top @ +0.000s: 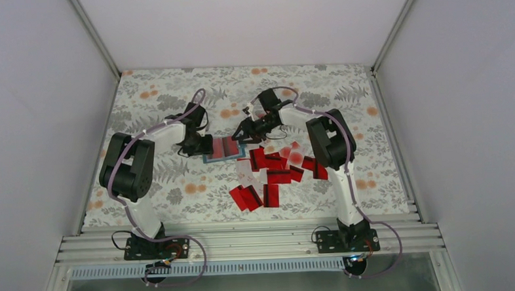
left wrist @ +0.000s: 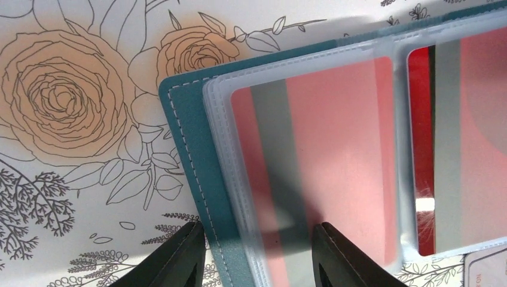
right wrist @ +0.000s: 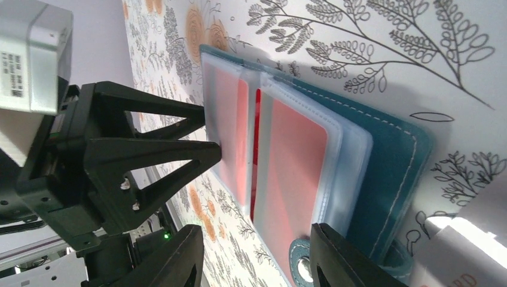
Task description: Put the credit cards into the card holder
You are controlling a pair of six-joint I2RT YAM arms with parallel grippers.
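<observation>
Flanking the card holder point(top: 223, 149) — left claw point(left wrist: 258, 239), right claw point(right wrist: 257, 236); credit cards point(top: 279, 176) beside.

Open card holder point(left wrist: 192, 156), cards point(left wrist: 335, 149) seemingly inside

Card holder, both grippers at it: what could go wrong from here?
The left gripper, jaws open, straddles the stitched edge of the flat teal card holder and its clear plastic sleeves; closing might pinch one sleeve and drag the holder into the loose red credit cards beside it. The right gripper, also open, sits close to the left fingers; they could collide.
</observation>
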